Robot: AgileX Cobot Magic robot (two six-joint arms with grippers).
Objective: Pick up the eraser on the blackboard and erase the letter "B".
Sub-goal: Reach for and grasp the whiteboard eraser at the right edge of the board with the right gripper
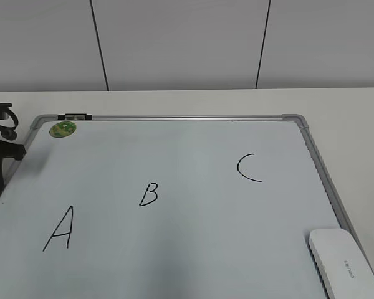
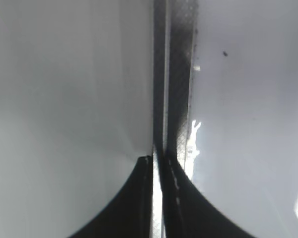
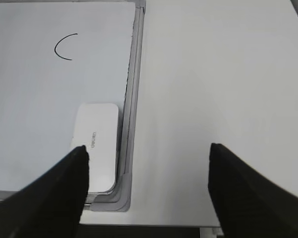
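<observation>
Pale grey wall panels stand behind a white table (image 1: pixel 174 99) on which the blackboard (image 1: pixel 193 205) lies flat, its silver frame and a round green sticker (image 1: pixel 62 129) at the far left corner showing in the exterior view; the eraser (image 1: pixel 345 261) rests on the board's near right corner, tight against the frame, and nothing grips it; the letter "B" (image 1: pixel 148 194) sits whole and unsmudged between the larger "A" (image 1: pixel 59 228) and the "C" (image 1: pixel 248 168), so, as I judge it, no part of the task is done: the pick-up and the wiping are both left. The right gripper (image 3: pixel 148 153) hangs above the board's right edge with its fingers spread wide, the left finger over the eraser's near end and the right finger out over bare table; it holds nothing. The left gripper (image 2: pixel 158 161) has its fingers pressed almost together, seemingly about the board's frame edge, though the close blur leaves that uncertain. Only the exterior view shows the "B" and the "A"; only the right wrist view shows the eraser whole and how the open fingers stand relative to it; the left arm appears in the exterior view merely as a dark shape at the left edge.
</observation>
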